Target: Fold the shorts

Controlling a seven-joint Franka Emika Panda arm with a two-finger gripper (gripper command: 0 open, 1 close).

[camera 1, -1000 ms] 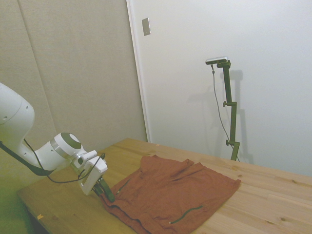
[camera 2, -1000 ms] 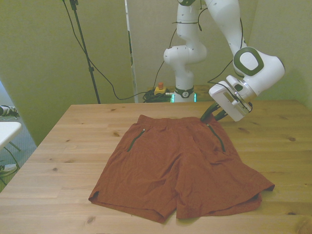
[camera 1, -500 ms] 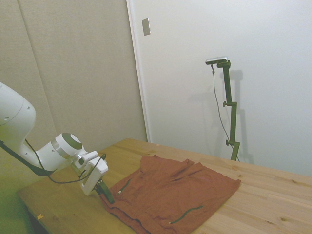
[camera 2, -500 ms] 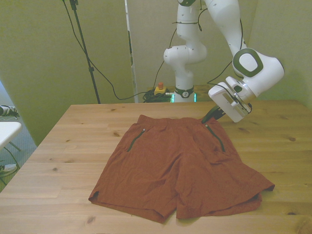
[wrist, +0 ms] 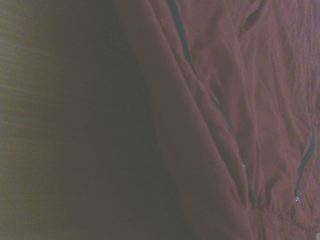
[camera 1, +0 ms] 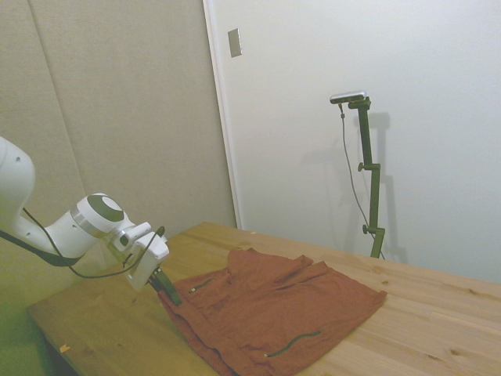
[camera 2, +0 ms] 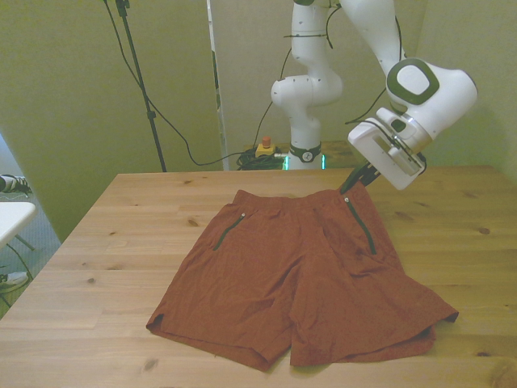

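claw: pinched shut on shorts waistband corner
change: corner has lifted off counter, cloth dragged slightly
meaning: grasp holds; fold can begin

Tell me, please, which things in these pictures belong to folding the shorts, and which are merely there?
Part of the job:
- the shorts, spread flat on the table
- the gripper, at the waistband corner on the front view's right

Merely there:
- the wooden table, bare around the shorts
- cables beside the robot's base, at the table's back edge
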